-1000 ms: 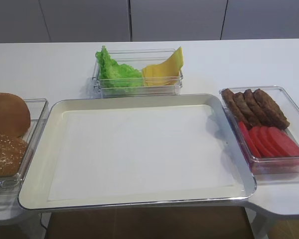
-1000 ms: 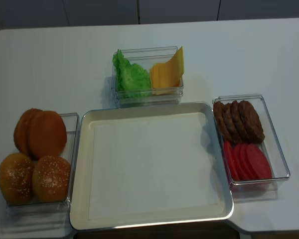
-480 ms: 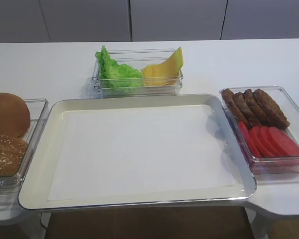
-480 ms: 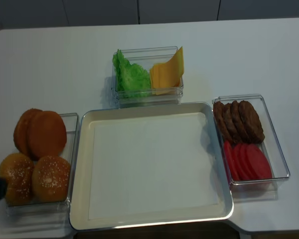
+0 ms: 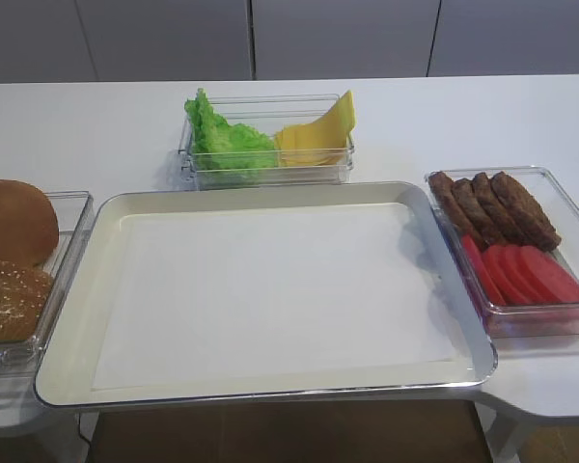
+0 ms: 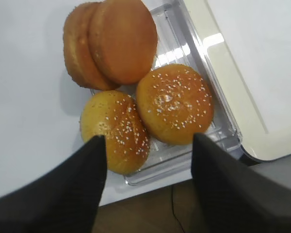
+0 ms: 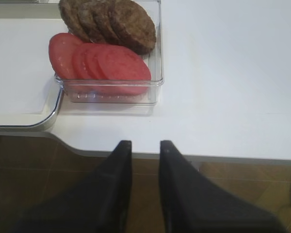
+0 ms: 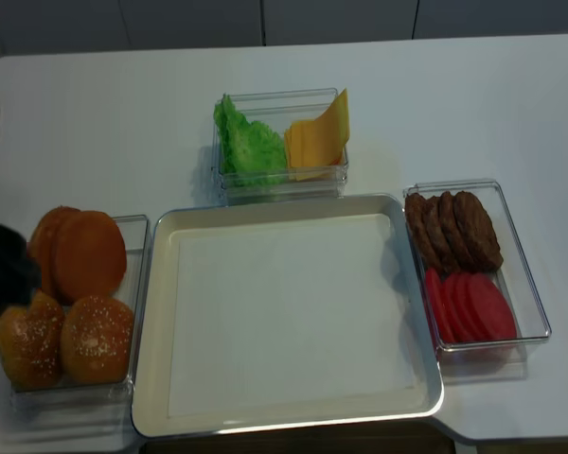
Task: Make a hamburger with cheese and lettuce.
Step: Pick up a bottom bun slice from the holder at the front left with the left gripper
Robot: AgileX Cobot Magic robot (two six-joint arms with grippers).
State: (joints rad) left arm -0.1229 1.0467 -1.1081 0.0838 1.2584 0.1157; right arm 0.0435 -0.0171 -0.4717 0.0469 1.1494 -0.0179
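Two flat golden-brown bun halves (image 6: pixel 121 41) lean in a clear box at the left, also in the realsense view (image 8: pixel 90 255); their cut faces are hidden. Two sesame bun tops (image 6: pixel 174 104) lie in front of them. Green lettuce (image 5: pixel 222 140) and yellow cheese slices (image 5: pixel 318 130) share a clear box at the back. My left gripper (image 6: pixel 149 137) is open and empty, above the near end of the bun box; it shows at the left edge of the realsense view (image 8: pixel 9 270). My right gripper (image 7: pixel 144 144) is empty, jaws a narrow gap apart, beyond the table's front edge.
A large white tray (image 5: pixel 72 318) with a paper liner fills the middle. A clear box at the right holds brown patties (image 5: pixel 492 207) and red tomato slices (image 5: pixel 526 275), also in the right wrist view (image 7: pixel 102 60). Brown floor lies past the table's front edge.
My left gripper has come into the realsense view from the lower left and moved up beside the bun box. The food and boxes have not moved.
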